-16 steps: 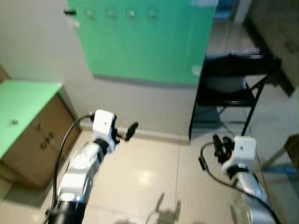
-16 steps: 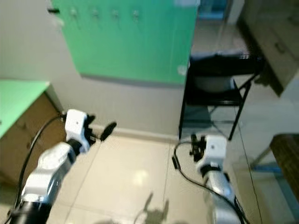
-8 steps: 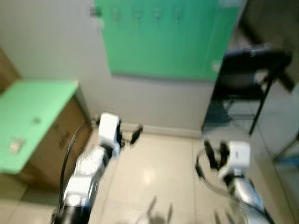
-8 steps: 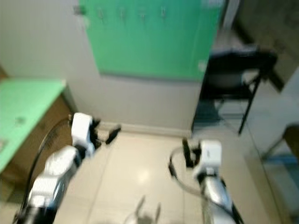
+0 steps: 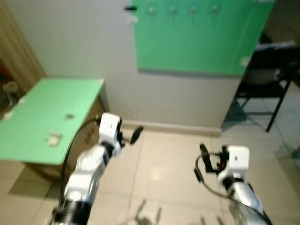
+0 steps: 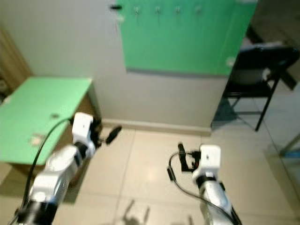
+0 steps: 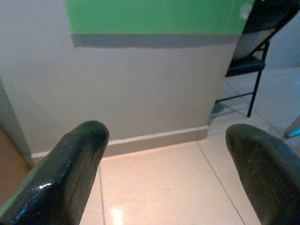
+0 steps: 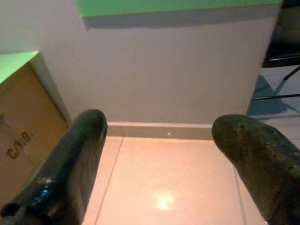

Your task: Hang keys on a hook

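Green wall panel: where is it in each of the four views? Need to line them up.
Left eye: green wall panel top centre-right, hooks along its top.
Right eye: top centre.
Left wrist: strip along top edge.
Right wrist: strip along top edge.
Shared landmark: black chair beside the panel.

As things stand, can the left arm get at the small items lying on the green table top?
Probably not yet. The left gripper hangs over the floor tiles beside the green table, jaws open and pointing at the wall, while the small items lie further out to its left; nothing blocks the way.
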You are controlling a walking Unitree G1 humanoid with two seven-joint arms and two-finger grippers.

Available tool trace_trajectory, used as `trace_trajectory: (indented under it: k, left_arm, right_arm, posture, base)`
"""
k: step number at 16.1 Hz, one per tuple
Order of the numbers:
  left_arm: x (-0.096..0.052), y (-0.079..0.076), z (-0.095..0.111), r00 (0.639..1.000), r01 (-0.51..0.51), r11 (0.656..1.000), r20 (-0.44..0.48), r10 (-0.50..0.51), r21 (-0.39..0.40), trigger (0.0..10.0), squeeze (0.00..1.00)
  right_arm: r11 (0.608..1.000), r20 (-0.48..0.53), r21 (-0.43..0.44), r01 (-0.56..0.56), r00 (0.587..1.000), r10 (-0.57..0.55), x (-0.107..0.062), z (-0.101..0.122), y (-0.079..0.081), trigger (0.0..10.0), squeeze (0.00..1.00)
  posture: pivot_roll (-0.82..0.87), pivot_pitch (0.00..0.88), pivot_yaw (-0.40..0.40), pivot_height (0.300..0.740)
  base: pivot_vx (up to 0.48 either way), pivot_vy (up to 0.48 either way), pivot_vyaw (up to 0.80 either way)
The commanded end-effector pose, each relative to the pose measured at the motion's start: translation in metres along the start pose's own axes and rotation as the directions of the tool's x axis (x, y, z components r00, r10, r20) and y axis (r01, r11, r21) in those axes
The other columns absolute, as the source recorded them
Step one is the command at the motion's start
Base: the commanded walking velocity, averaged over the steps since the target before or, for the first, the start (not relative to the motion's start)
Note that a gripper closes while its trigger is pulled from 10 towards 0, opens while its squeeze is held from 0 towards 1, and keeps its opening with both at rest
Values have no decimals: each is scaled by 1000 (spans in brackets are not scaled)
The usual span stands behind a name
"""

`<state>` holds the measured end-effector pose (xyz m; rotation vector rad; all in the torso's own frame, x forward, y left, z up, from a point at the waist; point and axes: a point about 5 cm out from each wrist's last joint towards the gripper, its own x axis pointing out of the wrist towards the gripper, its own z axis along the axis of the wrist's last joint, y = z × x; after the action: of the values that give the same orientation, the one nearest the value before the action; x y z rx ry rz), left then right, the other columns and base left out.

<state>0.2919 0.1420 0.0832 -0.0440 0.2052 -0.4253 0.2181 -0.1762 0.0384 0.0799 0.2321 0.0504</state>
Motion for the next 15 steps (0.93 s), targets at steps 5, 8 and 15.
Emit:
trace_trajectory:
  k: [5, 8, 15]
  left_arm:
    - [-6, 5, -7, 999, -38, 999, -22, 39, 34, 10000, 0]
    - [-1, 1, -6, 999, -17, 992, -30, 21, 123, 10000, 0]
    - [4, -1, -4, 999, 2, 988, -42, 5, 154, 10000, 0]
  right_arm:
    - [1000, 38, -29, -2, 999, 4, 7, 10, 6, 10000, 1000]
    - [997, 12, -77, -16, 1000, 17, 9, 8, 12, 10000, 0]
    - [997, -2, -74, -15, 1000, 14, 7, 5, 13, 10000, 0]
  posture:
    - [-114, 0, 43, 740]
    - [-114, 0, 50, 740]
    - [-124, 0, 58, 740]
  base:
    - [0, 477, 0]
    - [0, 145, 0]
    - [367, 200, 0]
